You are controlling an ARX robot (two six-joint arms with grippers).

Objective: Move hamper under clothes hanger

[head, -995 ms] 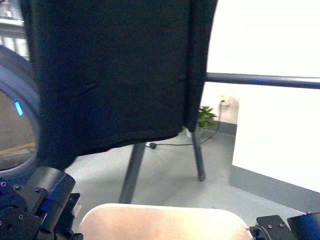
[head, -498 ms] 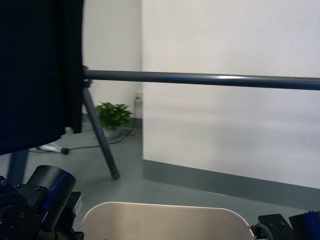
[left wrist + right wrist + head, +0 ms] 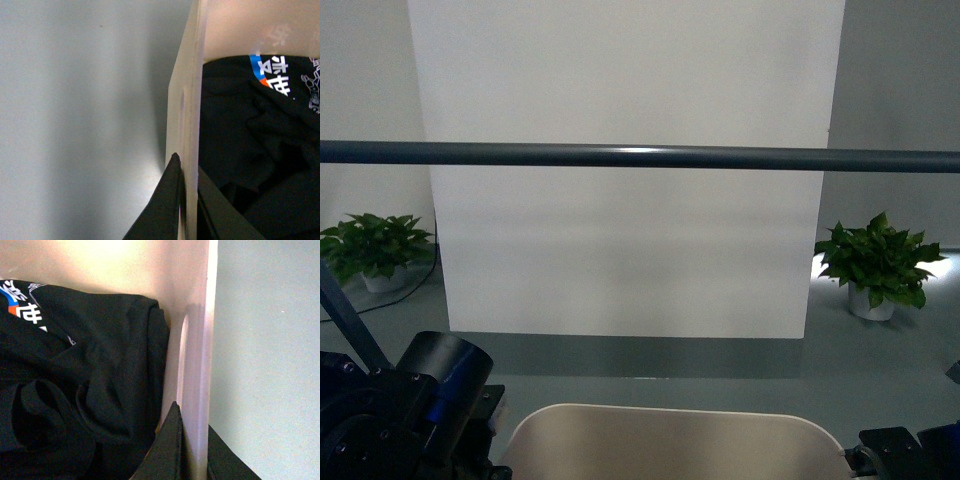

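The cream hamper [image 3: 670,445] shows its far rim at the bottom of the front view, between my two arms. My left gripper [image 3: 186,185] is shut on the hamper's side wall [image 3: 187,100], one finger outside and one inside. My right gripper [image 3: 192,432] is shut on the opposite wall [image 3: 197,355] the same way. Dark clothes with white and blue print [image 3: 250,140] lie inside the hamper and also show in the right wrist view [image 3: 75,380]. The clothes hanger's dark grey bar [image 3: 640,156] runs level across the whole front view, above and beyond the hamper. One slanted leg [image 3: 345,315] shows at the left.
A white panel [image 3: 620,150] with a grey base stands behind the bar. Potted plants sit on the grey floor at far left [image 3: 375,250] and right [image 3: 875,265]. Bare grey floor [image 3: 75,125] lies beside the hamper on both sides.
The front view has swung right: the hanging black garment and the dryer door have left the frame, and the bar now spans the full width. The hamper rim stays between the arms.
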